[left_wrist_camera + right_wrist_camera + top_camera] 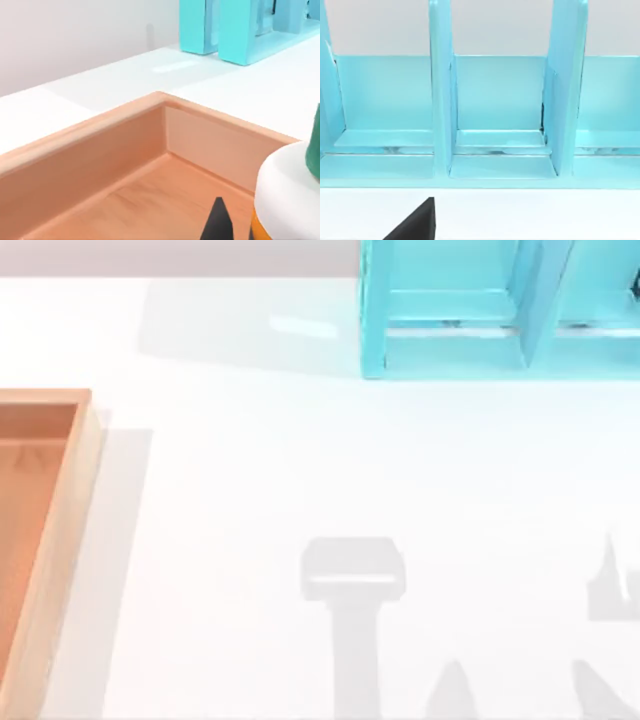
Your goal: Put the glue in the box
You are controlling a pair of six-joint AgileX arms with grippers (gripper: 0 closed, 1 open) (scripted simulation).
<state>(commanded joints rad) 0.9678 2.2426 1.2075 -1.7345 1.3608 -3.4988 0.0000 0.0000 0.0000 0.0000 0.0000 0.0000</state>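
The left gripper (pixel 235 232), pinching the glue (pixel 287 195) above the box (pixel 200 135) at the tabletop's left edge, should lower it well inside the walls before releasing.

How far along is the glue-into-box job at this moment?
Late stage. Done: the glue has been carried to the box; the left wrist view shows its white band and green cap right at the camera, above the box's reddish floor near a corner. In hand: the bottle hangs beside a left gripper fingertip. Left: lowering and releasing it. The right arm faces the cyan shelf.
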